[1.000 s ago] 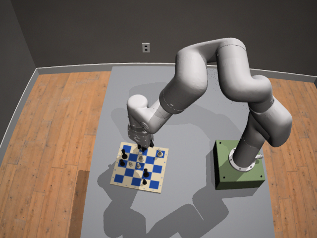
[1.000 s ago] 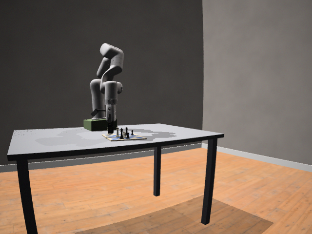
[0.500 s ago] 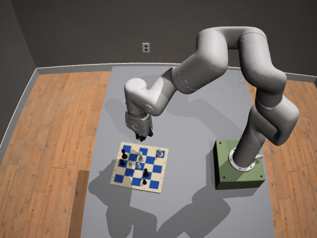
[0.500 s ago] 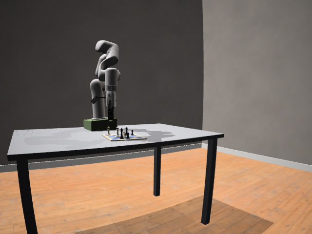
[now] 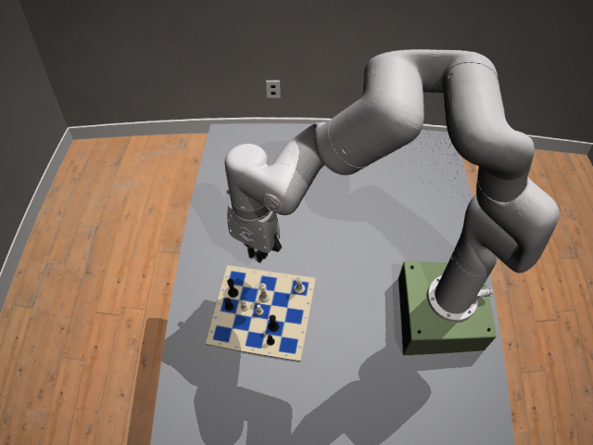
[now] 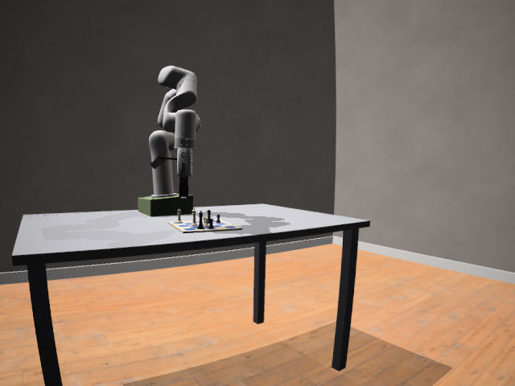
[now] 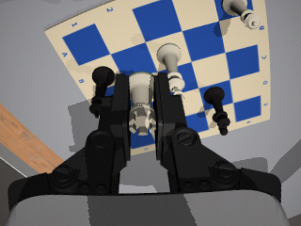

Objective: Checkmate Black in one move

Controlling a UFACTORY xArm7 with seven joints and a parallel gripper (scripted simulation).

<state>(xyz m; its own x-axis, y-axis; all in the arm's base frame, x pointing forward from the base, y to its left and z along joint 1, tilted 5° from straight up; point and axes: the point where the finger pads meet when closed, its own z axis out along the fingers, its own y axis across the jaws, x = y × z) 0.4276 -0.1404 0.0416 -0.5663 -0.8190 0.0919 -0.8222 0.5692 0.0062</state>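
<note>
The blue and cream chessboard (image 5: pixel 264 311) lies on the grey table. My gripper (image 5: pixel 258 254) hangs well above the board's far left corner and is shut on a white chess piece (image 7: pixel 141 108), which is lifted clear of the board. On the board stand white pieces (image 5: pixel 262 292) (image 5: pixel 298 286) (image 5: pixel 244 305) (image 5: pixel 258 310) and black pieces (image 5: pixel 232 288) (image 5: pixel 229 304) (image 5: pixel 272 324) (image 5: pixel 270 340), all upright. The wrist view shows the board below, with a white piece (image 7: pixel 237 7) at one corner, another white piece (image 7: pixel 171 63) and two black pieces (image 7: pixel 101 85) (image 7: pixel 216 104). The exterior view shows the gripper (image 6: pixel 183 187) above the board (image 6: pixel 205 227).
The arm's green base block (image 5: pixel 445 311) stands on the table to the right of the board. The table's left edge runs close to the board's left side, with wooden floor beyond.
</note>
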